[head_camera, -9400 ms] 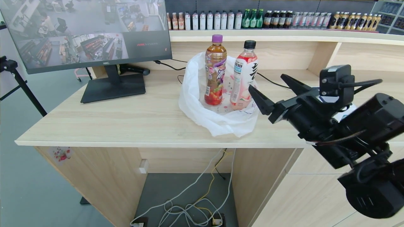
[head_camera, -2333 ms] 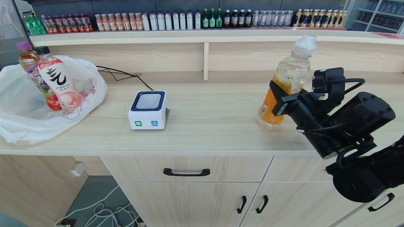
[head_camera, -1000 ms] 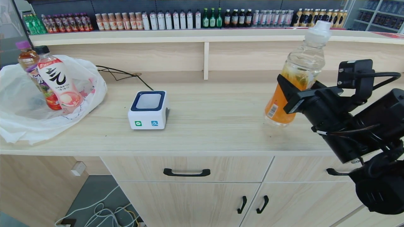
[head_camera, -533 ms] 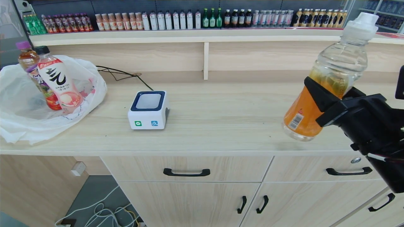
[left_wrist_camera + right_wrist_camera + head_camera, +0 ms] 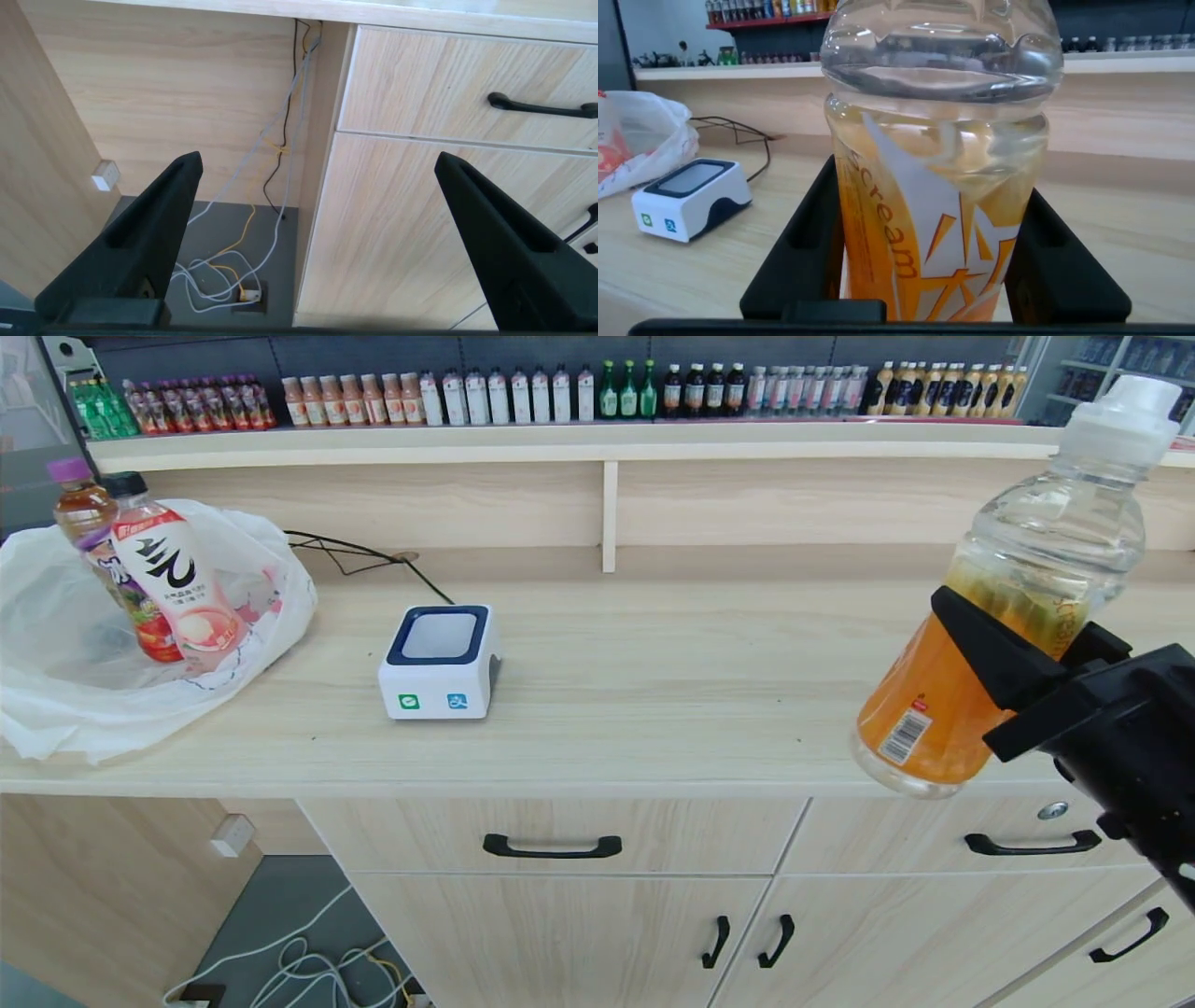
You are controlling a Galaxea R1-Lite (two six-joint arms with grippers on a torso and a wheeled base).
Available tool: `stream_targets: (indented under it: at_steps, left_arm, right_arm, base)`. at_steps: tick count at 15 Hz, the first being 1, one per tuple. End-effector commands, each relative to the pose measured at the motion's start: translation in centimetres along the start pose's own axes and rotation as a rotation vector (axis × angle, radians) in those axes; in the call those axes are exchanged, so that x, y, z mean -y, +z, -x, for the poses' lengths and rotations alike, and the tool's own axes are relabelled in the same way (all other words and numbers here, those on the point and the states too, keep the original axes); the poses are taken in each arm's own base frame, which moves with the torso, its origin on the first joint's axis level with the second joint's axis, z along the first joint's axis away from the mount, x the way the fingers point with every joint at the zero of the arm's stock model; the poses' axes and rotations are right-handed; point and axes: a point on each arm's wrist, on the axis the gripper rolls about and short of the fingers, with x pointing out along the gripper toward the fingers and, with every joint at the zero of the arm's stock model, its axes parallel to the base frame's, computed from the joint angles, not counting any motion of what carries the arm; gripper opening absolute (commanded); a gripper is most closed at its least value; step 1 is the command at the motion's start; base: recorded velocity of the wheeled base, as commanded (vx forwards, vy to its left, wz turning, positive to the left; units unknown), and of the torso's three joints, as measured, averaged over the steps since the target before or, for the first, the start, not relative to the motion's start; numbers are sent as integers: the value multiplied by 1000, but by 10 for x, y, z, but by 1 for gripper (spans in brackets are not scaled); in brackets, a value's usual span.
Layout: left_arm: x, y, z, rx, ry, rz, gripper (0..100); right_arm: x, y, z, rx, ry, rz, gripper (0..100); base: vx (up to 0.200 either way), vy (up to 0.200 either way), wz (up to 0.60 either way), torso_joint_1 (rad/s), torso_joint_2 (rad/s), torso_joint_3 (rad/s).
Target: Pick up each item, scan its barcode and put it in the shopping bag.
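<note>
Over the right end of the light wood table, white-capped clear plastic bottle of orange drink is clamped mid-body in right end effector, tilted, base lifted clear. It has risen and come nearer within the last second: pick done, scan next. White blue-topped cube scanner sits well apart to the left, white plastic shopping bag beyond. Barcode label probably needs turning toward it. Left end effector wide open, below table level.
</note>
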Motion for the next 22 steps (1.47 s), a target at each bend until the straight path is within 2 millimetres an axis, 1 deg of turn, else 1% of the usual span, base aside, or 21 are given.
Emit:
stream_targets:
  at_steps: [1, 3, 6, 7, 8, 10, 14, 16, 19, 22]
  left_arm:
    - [0, 0, 0, 1, 0, 0, 100]
    - [0, 0, 0, 1, 0, 0, 100]
    - [0, 0, 0, 1, 0, 0, 100]
    - [0, 0, 0, 1, 0, 0, 100]
    - [0, 0, 0, 1, 0, 0, 100]
    - [0, 0, 0, 1, 0, 0, 100]
    - [0, 0, 0, 1, 0, 0, 100]
    - [0, 0, 0, 1, 0, 0, 100]
    - [0, 0, 0, 1, 0, 0, 100]
    - [0, 0, 0, 1, 0, 0, 100]
  right_arm:
    - [-12, 7, 4, 21, 58, -35, 0]
    - [-16, 8, 5, 25, 77, -72, 0]
    - [-39, 8, 9, 5, 189, -217, 0]
    - [-53, 12, 13, 0, 258, -317, 0]
    - [-56, 13, 15, -12, 284, -389, 0]
    - [-53, 8, 14, -42, 302, -477, 0]
    - [-54, 11, 12, -56, 331, -656, 0]
    - [-54, 10, 13, -76, 365, -697, 0]
    - [-60, 13, 6, -80, 408, -793, 0]
    - [-64, 16, 3, -72, 422, -829, 0]
  base:
    - [0, 0, 0, 0, 0, 0]
    - [0, 0, 0, 0, 0, 0]
    - [0, 0, 0, 0, 0, 0]
    - [0, 0, 0, 0, 0, 0]
    - [0, 0, 0, 0, 0, 0]
    - [0, 0, 0, 0, 0, 0]
    - [0, 0, 0, 0, 0, 0]
    - [0, 0, 0, 0, 0, 0]
    - [0, 0, 0, 0, 0, 0]
    - [0, 0, 0, 0, 0, 0]
